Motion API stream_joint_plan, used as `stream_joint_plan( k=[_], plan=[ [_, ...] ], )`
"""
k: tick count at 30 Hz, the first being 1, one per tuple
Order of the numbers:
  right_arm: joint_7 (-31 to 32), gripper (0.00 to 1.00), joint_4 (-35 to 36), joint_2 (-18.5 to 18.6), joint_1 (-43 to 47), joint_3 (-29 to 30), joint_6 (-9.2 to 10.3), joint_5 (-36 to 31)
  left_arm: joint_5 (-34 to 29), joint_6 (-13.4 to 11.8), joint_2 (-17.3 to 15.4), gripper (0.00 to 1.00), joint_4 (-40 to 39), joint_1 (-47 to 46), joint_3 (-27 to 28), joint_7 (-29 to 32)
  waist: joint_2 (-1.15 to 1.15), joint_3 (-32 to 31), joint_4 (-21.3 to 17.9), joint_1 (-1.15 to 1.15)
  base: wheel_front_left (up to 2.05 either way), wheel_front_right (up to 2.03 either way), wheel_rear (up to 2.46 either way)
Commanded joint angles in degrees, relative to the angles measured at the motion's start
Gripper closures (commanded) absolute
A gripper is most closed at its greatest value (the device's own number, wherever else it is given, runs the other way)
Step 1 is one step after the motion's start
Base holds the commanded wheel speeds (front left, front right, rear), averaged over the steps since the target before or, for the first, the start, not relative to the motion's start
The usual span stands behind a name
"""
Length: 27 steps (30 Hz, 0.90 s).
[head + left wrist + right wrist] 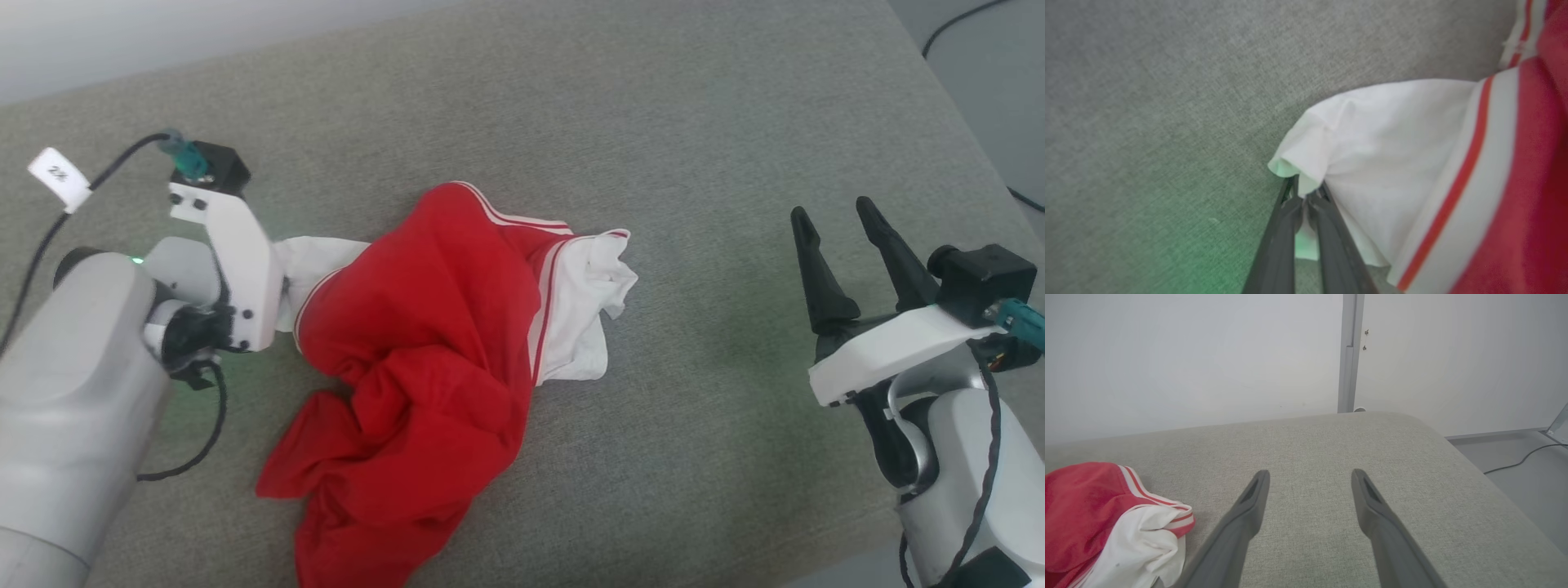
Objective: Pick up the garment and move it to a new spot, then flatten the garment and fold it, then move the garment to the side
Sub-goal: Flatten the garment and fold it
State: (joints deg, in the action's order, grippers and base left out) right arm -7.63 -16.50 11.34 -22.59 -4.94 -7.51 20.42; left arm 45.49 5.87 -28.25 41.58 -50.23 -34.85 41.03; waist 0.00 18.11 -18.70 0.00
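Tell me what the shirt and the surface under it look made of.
The shirt: soft knit fabric, likely cotton jersey, matte; it crumples in loose folds. The surface: grey-green woven upholstery cloth, matte; a fine weave grain shows in the left wrist view.

The shirt is soft, matt cloth. The table is covered in coarse, matt woven fabric. The right claw looks like smooth matt plastic.

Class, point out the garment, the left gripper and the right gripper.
garment [408,343]: head view, red body panel.
left gripper [1306,190]: left wrist view, between fingertips pinching the white sleeve.
right gripper [1310,473]: right wrist view, gap between open fingertips.
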Motion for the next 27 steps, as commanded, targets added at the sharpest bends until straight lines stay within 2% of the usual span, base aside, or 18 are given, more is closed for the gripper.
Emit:
stream_joint_plan(
  k=[1, 7, 11, 13, 16, 21, 27],
  plan=[
    [-0.4, 0.00, 0.0, -0.1, -0.4, 0.2, 0.03, -0.3, -0.1, 0.2, 0.8, 1.00, 2.1, 2.7, -1.5, 0.8, 0.00, 0.1, 0.3, 0.00, 0.00, 0.00, 0.00],
    [-0.3, 0.00, -0.3, 0.6, 0.4, 1.6, 0.03, -0.7, -1.5, -0.8, -2.3, 1.00, 2.5, -0.2, -0.4, -1.7, 0.00, -0.8, 2.7, 0.00, 0.00, 0.00, 0.00],
    [0.3, 0.00, -0.2, 1.3, 1.4, 2.6, 0.04, -0.9, -1.7, -2.1, -3.5, 1.00, -0.5, -0.6, 0.7, -3.5, 0.00, -2.4, 4.9, 0.00, 0.00, 0.00, 0.00],
    [0.5, 0.00, 0.1, 1.6, 2.0, 2.9, 0.04, -1.2, -2.1, -2.8, -5.5, 1.00, -2.1, -0.1, 1.3, -4.3, 0.00, -3.3, 6.0, 0.00, 0.00, 0.00, 0.00],
    [1.2, 0.00, 0.5, 1.9, 2.9, 3.2, 0.04, -1.5, -2.0, -4.8, -8.6, 1.00, -4.3, 2.3, 2.2, -4.7, 0.00, -4.7, 7.4, 0.00, 0.00, 0.00, 0.00],
    [2.5, 0.00, 1.9, 1.8, 4.1, 3.5, 0.04, -1.9, -2.5, -10.2, -14.3, 1.00, -7.7, 7.2, 3.6, -3.5, 0.00, -6.2, 8.8, 0.00, 0.00, 0.00, 0.00],
    [3.4, 0.00, 2.8, 2.0, 4.8, 3.4, 0.04, -2.0, -0.2, -13.5, -16.2, 1.00, -8.7, 14.0, 5.0, -2.9, 0.00, -6.8, 9.4, 0.00, 0.00, 0.00, 0.00]
  ],
)
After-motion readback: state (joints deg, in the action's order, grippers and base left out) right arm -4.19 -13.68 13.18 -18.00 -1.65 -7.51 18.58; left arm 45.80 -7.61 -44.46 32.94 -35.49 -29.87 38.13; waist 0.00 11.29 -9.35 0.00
